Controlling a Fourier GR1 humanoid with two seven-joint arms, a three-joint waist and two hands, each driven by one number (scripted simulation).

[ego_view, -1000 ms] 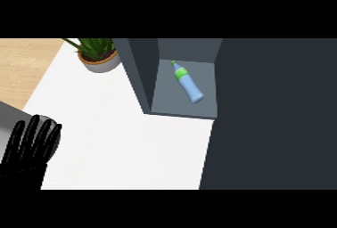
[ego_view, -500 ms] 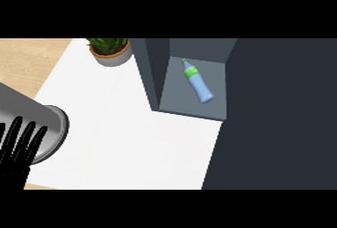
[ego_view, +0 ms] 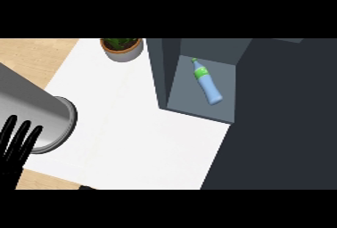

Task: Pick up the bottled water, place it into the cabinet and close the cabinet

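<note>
The left hand is shown at the lower left edge. Its fingers are held straight and spread, and nothing is grasped. The white counter is seen beyond it. The open cabinet is located farther back. Inside it, the bottled water is laid flat on the cabinet floor, well apart from the fingers. A potted plant is positioned at the far edge. Compared with the earlier frame, the bottled water is unmoved and the cabinet is unchanged.
</note>
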